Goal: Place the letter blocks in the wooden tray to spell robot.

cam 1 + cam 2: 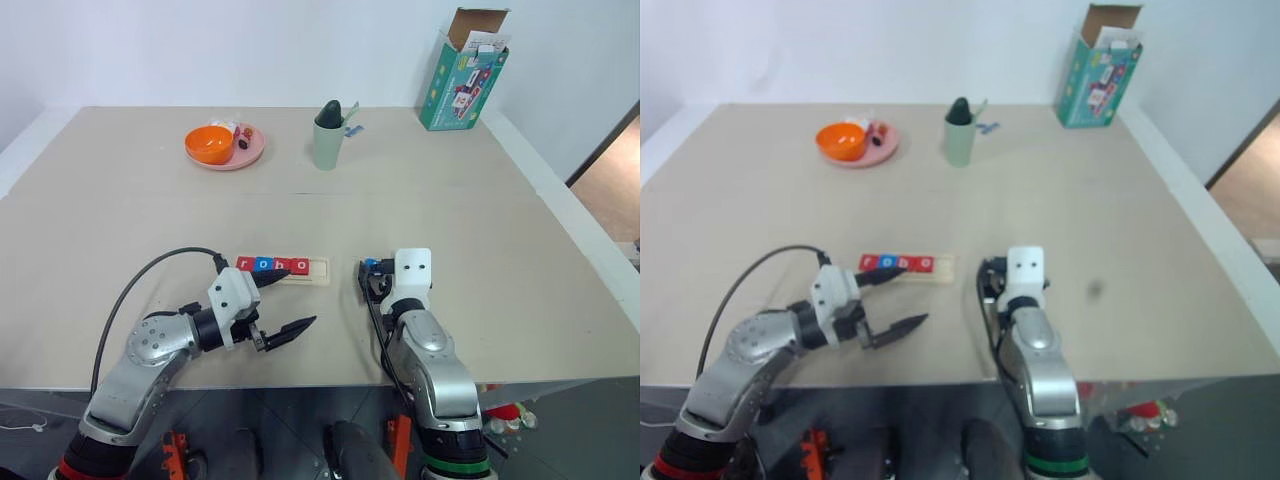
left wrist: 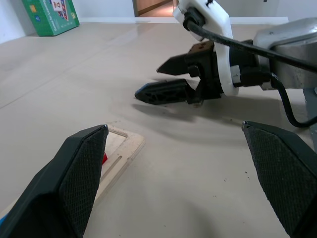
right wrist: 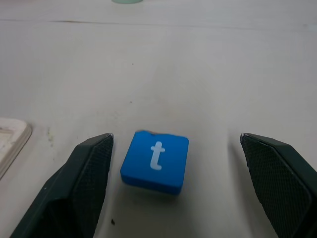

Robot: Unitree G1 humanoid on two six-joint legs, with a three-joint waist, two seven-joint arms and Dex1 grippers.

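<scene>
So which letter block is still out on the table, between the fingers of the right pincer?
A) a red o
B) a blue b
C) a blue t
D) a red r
C: the right wrist view shows a blue t block lying flat on the table between the open fingers of the right pincer, not gripped, while the tray already holds r, o, b, o.

Four letter blocks (image 1: 268, 265) sit in a row in the wooden tray (image 1: 316, 272) near the table's (image 1: 480, 200) front edge; to its right the t block (image 3: 155, 161) lies flat on the table. Far behind stand a plate (image 1: 247, 152), a cup (image 1: 327, 140) and a box (image 1: 462, 78).
</scene>
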